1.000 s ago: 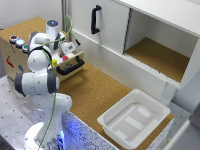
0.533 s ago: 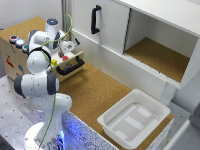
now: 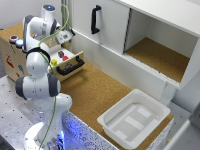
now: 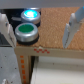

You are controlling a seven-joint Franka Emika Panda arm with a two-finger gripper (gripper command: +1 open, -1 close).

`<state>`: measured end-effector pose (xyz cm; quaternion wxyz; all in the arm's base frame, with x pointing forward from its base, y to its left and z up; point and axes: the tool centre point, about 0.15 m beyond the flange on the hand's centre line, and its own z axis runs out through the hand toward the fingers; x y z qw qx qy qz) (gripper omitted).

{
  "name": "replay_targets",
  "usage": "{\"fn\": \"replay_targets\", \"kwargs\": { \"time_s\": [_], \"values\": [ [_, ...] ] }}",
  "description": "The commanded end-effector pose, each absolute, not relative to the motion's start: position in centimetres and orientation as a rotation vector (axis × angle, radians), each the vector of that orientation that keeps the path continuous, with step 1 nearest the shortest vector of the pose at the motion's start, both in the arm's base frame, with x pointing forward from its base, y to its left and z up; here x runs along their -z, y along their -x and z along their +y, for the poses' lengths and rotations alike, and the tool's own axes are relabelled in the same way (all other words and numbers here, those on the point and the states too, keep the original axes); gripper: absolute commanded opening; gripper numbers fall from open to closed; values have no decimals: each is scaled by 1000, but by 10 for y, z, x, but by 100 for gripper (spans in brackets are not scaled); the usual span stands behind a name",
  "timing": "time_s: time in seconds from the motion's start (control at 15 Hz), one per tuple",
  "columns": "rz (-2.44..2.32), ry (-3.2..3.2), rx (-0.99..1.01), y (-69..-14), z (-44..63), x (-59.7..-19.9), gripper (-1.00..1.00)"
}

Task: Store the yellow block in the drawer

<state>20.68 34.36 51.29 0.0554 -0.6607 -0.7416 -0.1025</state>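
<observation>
The yellow block (image 3: 54,62) lies in the drawer (image 3: 75,60), which stands pulled out of the wooden box (image 3: 12,57), its black bar handle (image 3: 70,67) facing the cork floor. A small red piece (image 3: 65,58) lies beside the block in the same drawer. My gripper (image 3: 63,39) hangs above the box and the drawer's back end, apart from the block. In the wrist view my gripper (image 4: 37,32) is open, its fingers (image 4: 70,27) wide apart with nothing between them. That view shows the box's cork top; the block is out of it.
Two round green and blue discs (image 4: 26,31) sit on the box top. A white cabinet (image 3: 115,25) with a black vertical handle (image 3: 94,19) and an open compartment stands behind. A white plastic tub (image 3: 132,117) sits on the cork floor at the exterior view's right.
</observation>
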Motion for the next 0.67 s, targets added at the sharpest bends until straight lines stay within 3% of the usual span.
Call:
{"fn": "replay_targets", "kwargs": {
  "time_s": [0.0, 0.2, 0.6],
  "values": [
    [-2481, 2073, -28, -234, 447, -550, 100],
    [-2718, 2142, -35, -232, 458, -558, 100],
    [-2618, 2211, -20, -235, 451, -557, 100]
  ]
}}
